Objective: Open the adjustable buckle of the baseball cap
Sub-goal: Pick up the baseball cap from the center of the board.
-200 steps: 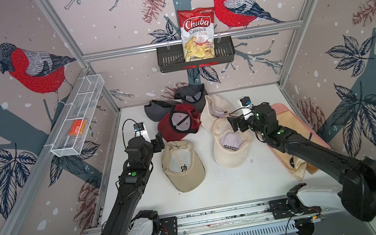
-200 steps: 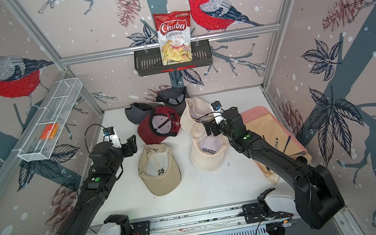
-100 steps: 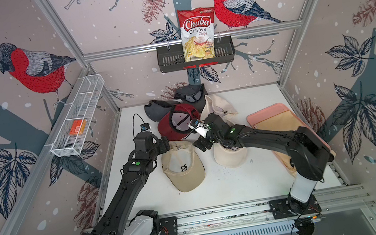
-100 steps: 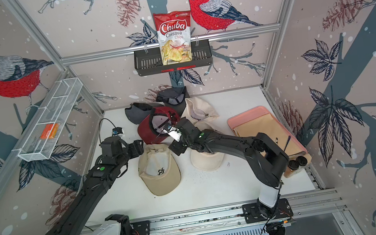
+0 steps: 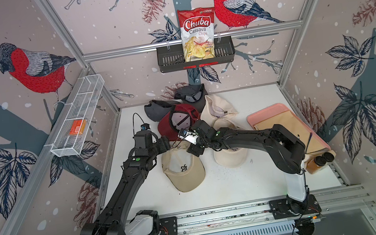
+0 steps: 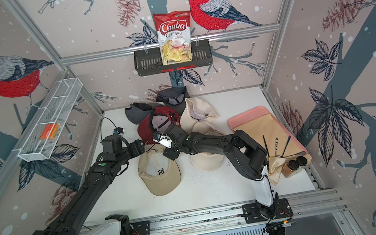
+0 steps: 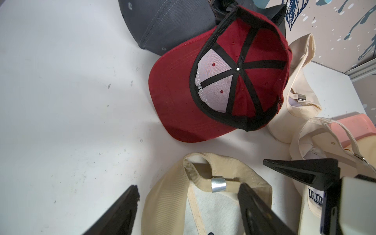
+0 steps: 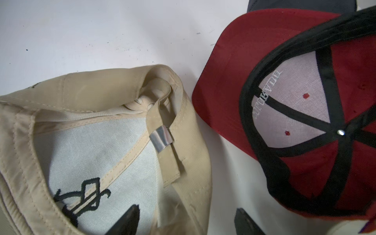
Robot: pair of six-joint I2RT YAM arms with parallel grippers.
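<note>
Notably, only the wrist views resolve the silver buckle (image 8: 161,140) of the tan cap (image 8: 81,91), with the left end effector (image 7: 188,187) and right end effector (image 8: 187,208) both released beside it

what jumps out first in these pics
The red cap, upside down among other caps at the back of the table, and the Chuba chips bag in the black basket on the back wall. Nearer, the left claw and right claw hover open by the silver buckle of the tan cap.

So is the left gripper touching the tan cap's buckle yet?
Apart. In the left wrist view the buckle lies between the left gripper's open fingers, with a plain gap to each fingertip.
</note>
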